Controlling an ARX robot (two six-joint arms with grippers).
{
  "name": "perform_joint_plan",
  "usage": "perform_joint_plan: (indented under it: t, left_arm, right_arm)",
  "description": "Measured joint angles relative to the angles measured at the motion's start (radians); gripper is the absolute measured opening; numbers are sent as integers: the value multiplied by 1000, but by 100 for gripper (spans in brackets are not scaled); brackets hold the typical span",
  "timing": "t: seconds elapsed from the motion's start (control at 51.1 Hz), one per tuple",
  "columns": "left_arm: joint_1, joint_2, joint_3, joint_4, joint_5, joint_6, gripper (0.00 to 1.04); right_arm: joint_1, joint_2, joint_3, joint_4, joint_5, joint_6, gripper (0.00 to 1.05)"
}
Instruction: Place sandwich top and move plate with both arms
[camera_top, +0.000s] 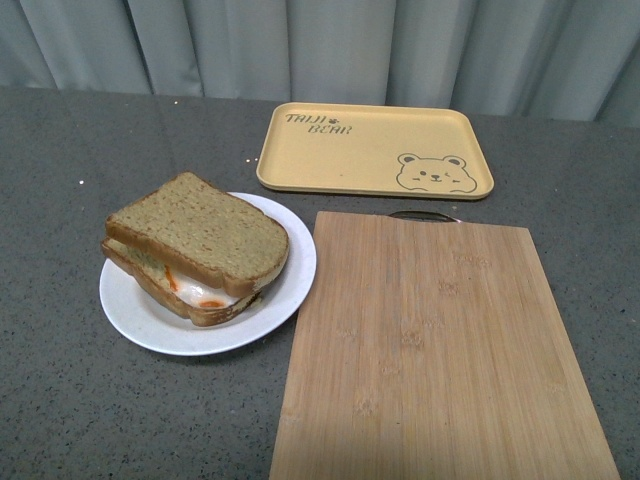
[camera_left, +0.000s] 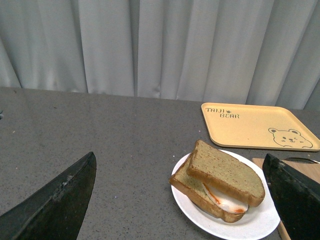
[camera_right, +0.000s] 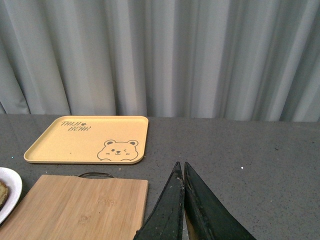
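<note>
Two words (the second "BEAR") mark the yellow tray (camera_top: 375, 150); left jaws apart, right jaws together.

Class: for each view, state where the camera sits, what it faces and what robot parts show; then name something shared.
Front: robot's body; faces brown top bread slice, round white plate, wooden board; no arm.
Left wrist: faces plate; open left gripper frames it.
Right wrist: faces board; shut right gripper shows.
Shared: rectangular yellow bear tray.
</note>
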Motion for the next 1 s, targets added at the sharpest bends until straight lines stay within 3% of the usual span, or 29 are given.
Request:
perform_joint_plan:
  t: [0.588, 0.725, 0.94, 0.999]
  left_arm:
    - [0, 0, 0, 0, 0, 0, 98]
    - [0, 0, 0, 0, 0, 0, 98]
    - [0, 0, 0, 0, 0, 0, 98]
    - [0, 0, 0, 0, 0, 0, 98]
  right_arm:
    - [0, -169, 0, -168, 0, 0, 1]
    - [0, -308, 0, -336, -1, 0, 1]
    - [0, -338, 0, -343, -1, -1, 1]
    - [0, -338, 0, -344, -1, -2, 12]
